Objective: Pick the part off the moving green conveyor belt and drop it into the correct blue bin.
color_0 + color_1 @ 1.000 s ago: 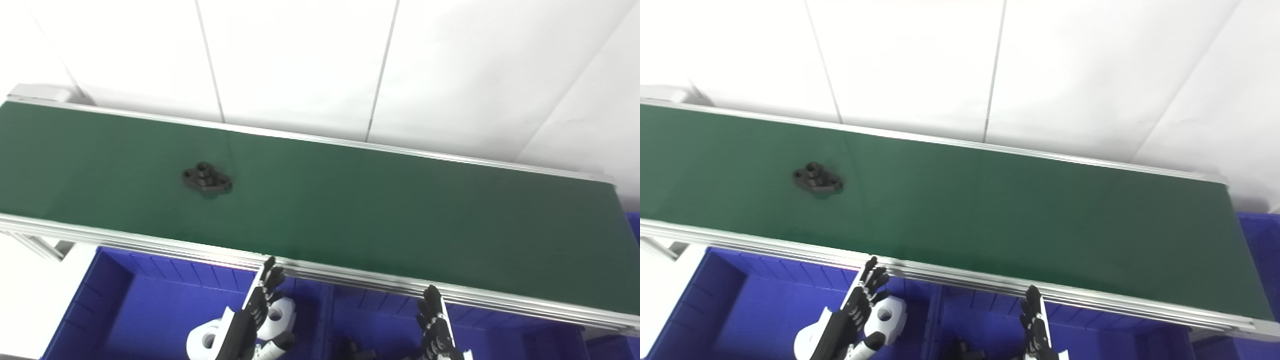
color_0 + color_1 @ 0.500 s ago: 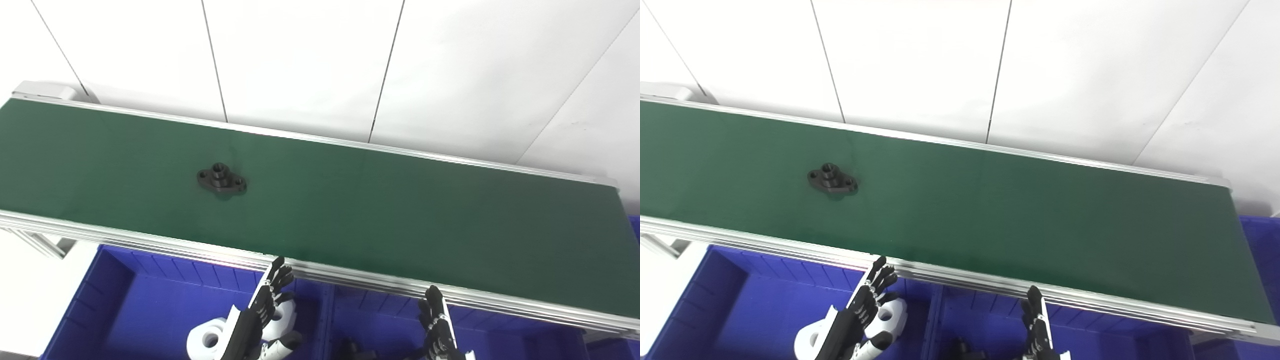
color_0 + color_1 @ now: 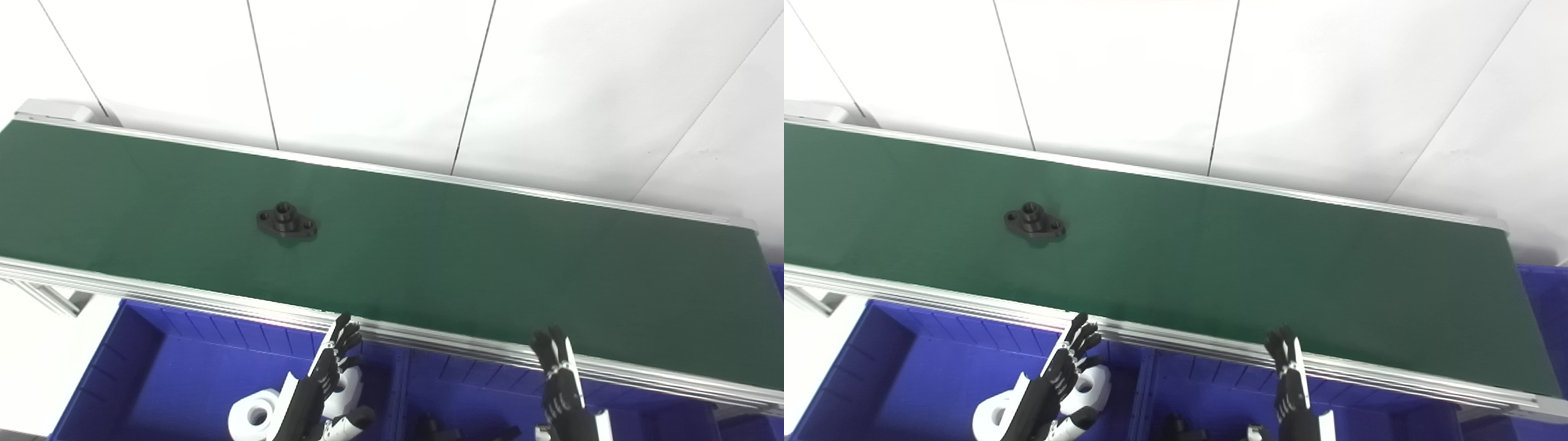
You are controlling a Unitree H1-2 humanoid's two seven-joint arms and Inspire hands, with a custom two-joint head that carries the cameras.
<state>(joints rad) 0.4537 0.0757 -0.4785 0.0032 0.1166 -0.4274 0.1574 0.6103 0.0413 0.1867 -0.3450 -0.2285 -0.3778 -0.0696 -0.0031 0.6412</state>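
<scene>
Nearest the camera, at the bottom edge, two black robot hands reach up from below. The left robot hand (image 3: pixel 321 383) hovers over a blue bin (image 3: pixel 153 373), its fingers spread apart and pointing up toward the belt, grasping nothing. Just behind and beneath it, white parts (image 3: pixel 254 416) with round holes lie inside that bin. The right robot hand (image 3: pixel 560 383) is raised over a second blue bin (image 3: pixel 471 392) just to the right of the first, fingers extended and apart, also released and empty; its fingertips (image 3: pixel 547 340) overlap the near rail of the conveyor in the picture. Dark parts (image 3: pixel 429 427) sit at the bottom of this second bin, mostly cut off by the frame edge. A further blue bin corner (image 3: pixel 1543 288) shows at the far right, beyond the end of the belt. Past the bins runs a silver aluminium rail (image 3: pixel 184 294), and behind it the green conveyor belt (image 3: pixel 490 263) stretches diagonally across the whole width of the view. The part (image 3: pixel 286 222), a black flange with a raised central collar and a hole at each end, lies flat on the belt left of centre, well apart from both hands. Behind the belt stands a white panelled wall (image 3: pixel 367 73) with thin dark seams.
</scene>
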